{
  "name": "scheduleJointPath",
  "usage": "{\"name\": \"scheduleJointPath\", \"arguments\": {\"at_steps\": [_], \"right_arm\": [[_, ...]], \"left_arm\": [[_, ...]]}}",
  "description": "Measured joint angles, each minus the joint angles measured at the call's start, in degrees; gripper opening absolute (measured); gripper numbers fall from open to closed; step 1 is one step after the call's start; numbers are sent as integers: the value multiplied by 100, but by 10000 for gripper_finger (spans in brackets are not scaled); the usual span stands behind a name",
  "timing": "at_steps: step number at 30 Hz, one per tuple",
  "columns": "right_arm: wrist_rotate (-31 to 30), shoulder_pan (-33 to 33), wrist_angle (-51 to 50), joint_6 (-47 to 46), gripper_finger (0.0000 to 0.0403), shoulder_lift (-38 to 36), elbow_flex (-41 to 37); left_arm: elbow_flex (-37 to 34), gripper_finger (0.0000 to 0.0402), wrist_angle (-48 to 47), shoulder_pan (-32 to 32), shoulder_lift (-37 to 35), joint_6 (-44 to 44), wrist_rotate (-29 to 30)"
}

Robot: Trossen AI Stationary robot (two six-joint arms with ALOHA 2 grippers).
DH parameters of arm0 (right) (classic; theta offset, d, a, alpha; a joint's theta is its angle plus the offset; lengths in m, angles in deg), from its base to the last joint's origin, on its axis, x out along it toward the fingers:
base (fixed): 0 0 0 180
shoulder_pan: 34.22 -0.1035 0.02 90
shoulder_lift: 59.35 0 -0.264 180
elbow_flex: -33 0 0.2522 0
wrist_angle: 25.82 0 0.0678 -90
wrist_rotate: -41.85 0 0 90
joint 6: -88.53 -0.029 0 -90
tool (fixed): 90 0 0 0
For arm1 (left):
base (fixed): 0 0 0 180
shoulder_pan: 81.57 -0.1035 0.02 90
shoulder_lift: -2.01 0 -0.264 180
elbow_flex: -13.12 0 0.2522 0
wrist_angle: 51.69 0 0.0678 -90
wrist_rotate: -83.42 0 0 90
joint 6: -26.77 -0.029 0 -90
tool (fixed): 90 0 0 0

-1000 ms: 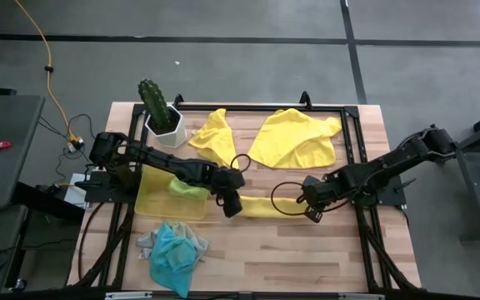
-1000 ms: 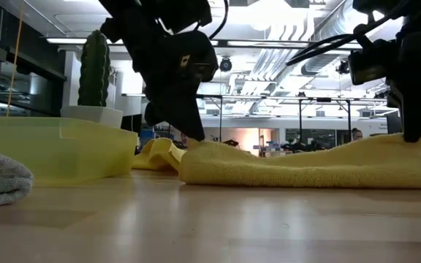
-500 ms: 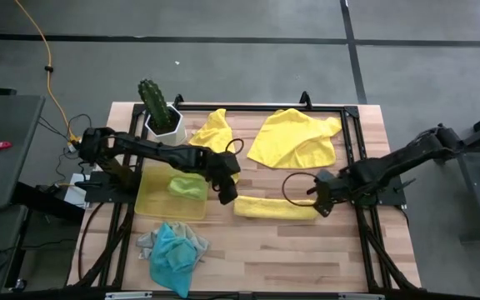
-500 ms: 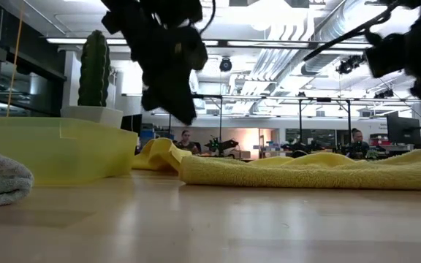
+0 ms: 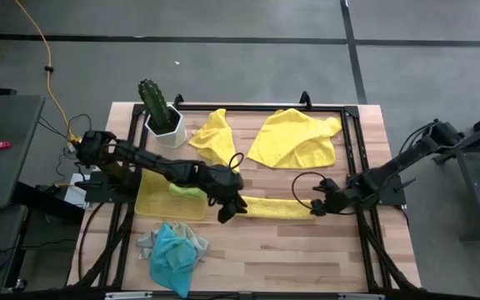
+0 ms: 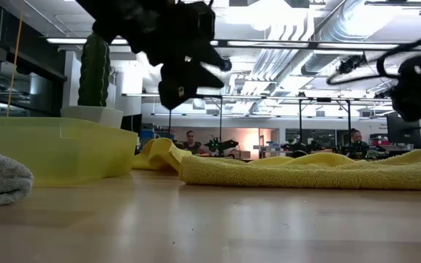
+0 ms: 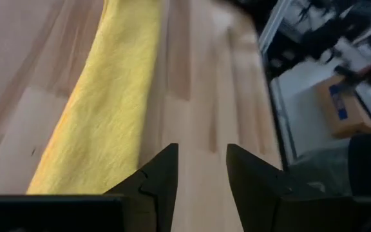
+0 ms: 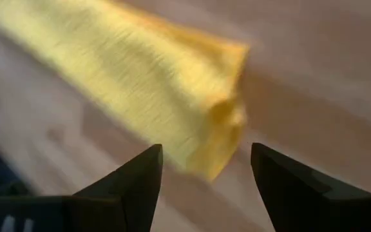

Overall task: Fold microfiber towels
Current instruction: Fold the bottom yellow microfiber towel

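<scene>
Frame centre: your left tool (image 5: 227,208) and right tool (image 5: 317,206), both open and empty, flank the folded yellow towel (image 5: 275,208), ready to regrip its ends

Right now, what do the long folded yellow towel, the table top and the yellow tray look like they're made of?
Folded yellow towel: soft, matte, napped cloth, probably microfiber; the fuzzy pile shows in the right wrist view.
Table top: pale wood planks with a smooth, slightly glossy finish; joints and grain show, and the low view shows a sheen.
Yellow tray: rigid translucent material, likely plastic; light passes through its wall.
</scene>
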Motion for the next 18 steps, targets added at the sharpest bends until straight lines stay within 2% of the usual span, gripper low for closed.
{"name": "scheduleJointPath", "arguments": {"at_steps": [5,9,14,18], "right_arm": [[-411,15,192,-175,229,527,3],[-448,18,538,-153,228,942,33],[-547,17,490,-163,227,1184,195],[-614,35,414,-319,201,1273,238]], "left_arm": [[-7,122,446,192,-11,123,71],[-10,122,444,244,-11,252,182],[-14,122,518,214,-11,873,1105],[-14,122,885,98,-11,949,1211]]}}
